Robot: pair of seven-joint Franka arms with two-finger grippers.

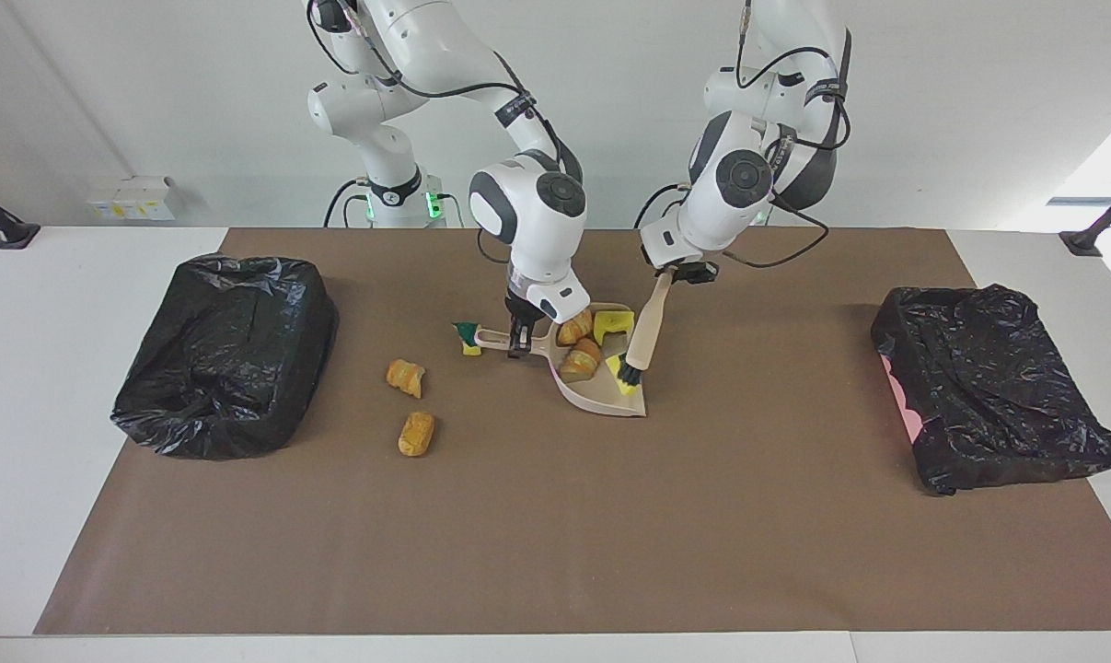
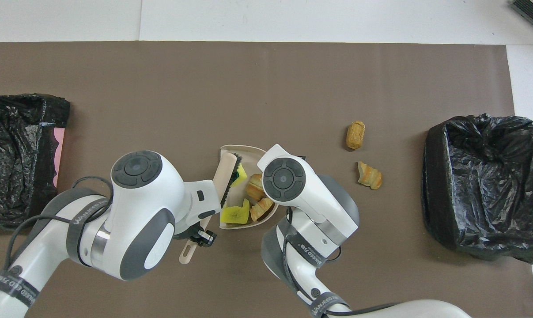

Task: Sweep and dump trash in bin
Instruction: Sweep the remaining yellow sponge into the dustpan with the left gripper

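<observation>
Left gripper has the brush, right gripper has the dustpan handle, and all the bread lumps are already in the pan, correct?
Not all. The facing view shows two bread lumps lying on the mat, outside the dustpan, toward the right arm's end. The rest holds: the left gripper has the brush, the right gripper the dustpan handle.

Left tool (image 1: 676, 273) shut, raised, right tool (image 1: 518, 345) shut, low

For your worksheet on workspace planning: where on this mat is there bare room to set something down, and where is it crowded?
Free: the mat farther from the robots than the dustpan, between the two bins. Crowded: around the dustpan, brush and two bread lumps.
</observation>
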